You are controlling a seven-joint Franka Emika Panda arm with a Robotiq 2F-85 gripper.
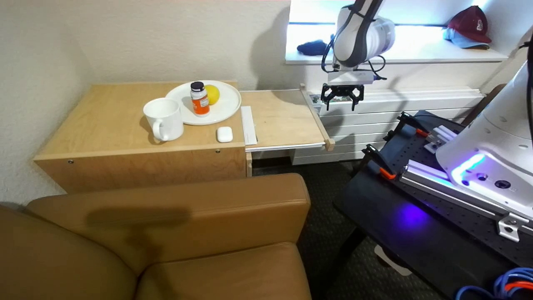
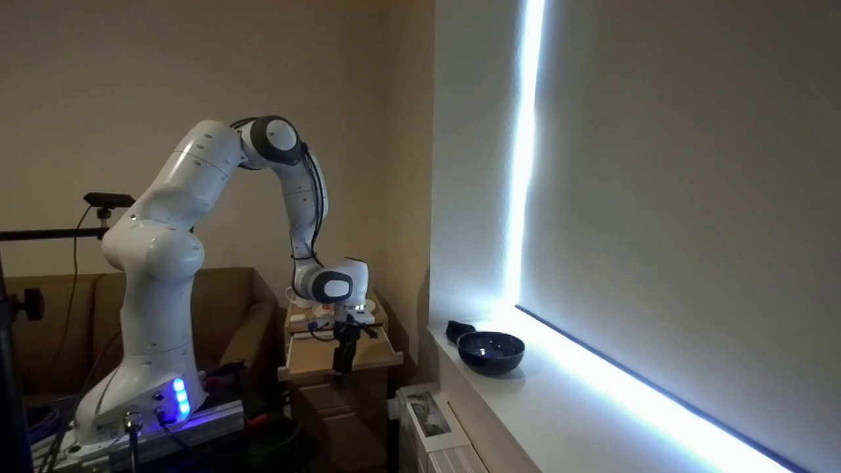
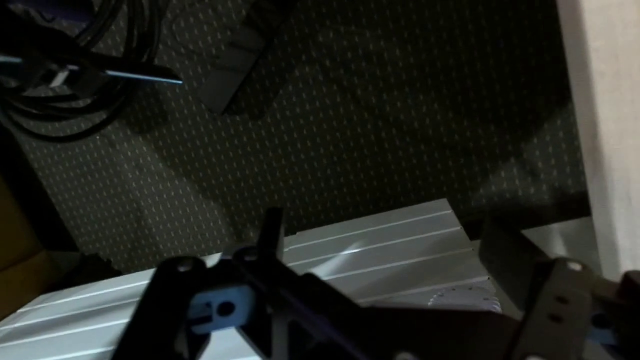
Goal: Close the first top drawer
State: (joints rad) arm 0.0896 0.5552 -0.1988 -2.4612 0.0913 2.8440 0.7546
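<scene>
The first top drawer [image 1: 283, 121] is light-tan wood and stands pulled out from the low wooden cabinet [image 1: 120, 96]. It also shows pulled out in an exterior view [image 2: 312, 358], partly behind my gripper. Its front edge [image 3: 612, 125] runs along the right side of the wrist view. My gripper [image 1: 340, 109] points down just outside the drawer's front, apart from it in that exterior view. In the wrist view its two fingers [image 3: 382, 225] are spread wide with nothing between them. It also shows in an exterior view [image 2: 341, 376].
A white mug [image 1: 164, 118], a plate [image 1: 225, 110] with a bottle and a yellow fruit, and a white case [image 1: 225, 134] sit on the cabinet. A radiator [image 1: 387, 110] lies beyond the gripper. A sofa [image 1: 175, 208] stands beside the cabinet. A dark bowl [image 2: 491, 353] sits on the sill.
</scene>
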